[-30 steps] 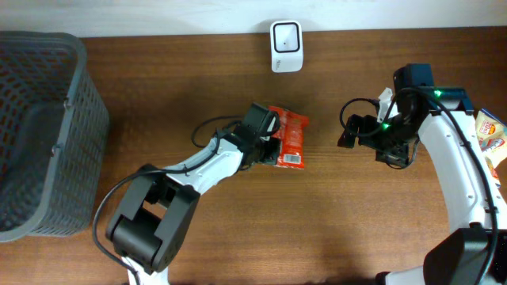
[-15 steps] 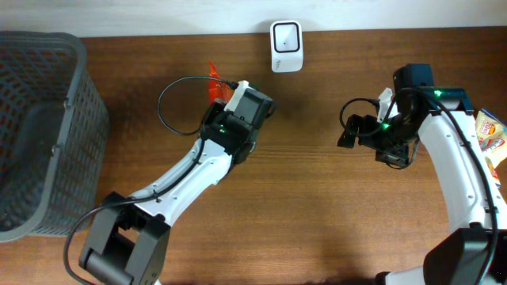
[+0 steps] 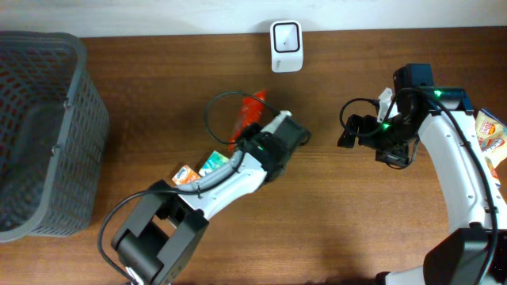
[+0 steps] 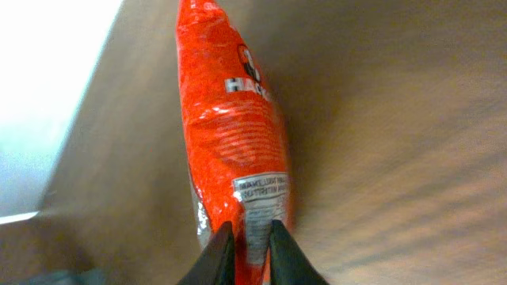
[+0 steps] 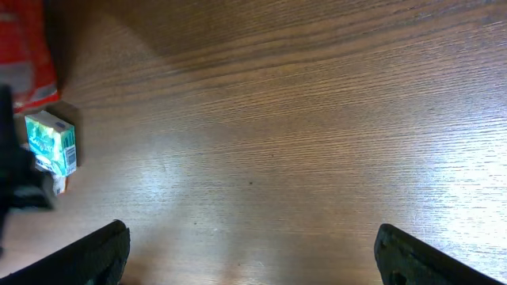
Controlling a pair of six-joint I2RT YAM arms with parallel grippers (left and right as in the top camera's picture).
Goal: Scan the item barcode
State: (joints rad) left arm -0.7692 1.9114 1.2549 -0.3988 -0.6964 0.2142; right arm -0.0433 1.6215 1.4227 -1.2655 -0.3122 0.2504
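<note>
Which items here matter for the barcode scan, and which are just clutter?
In the job: red snack packet, left gripper pinching it, scanner.
Lying about: mesh basket, teal box, orange box, packet at the right edge.

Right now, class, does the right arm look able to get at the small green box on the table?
Probably not directly. The right gripper is open, but the left arm, holding the red packet, lies between it and the green box.

Red packet [image 4: 234,134] label blurred (print unreadable); basket [image 3: 85,119] cut off at left edge.
</note>
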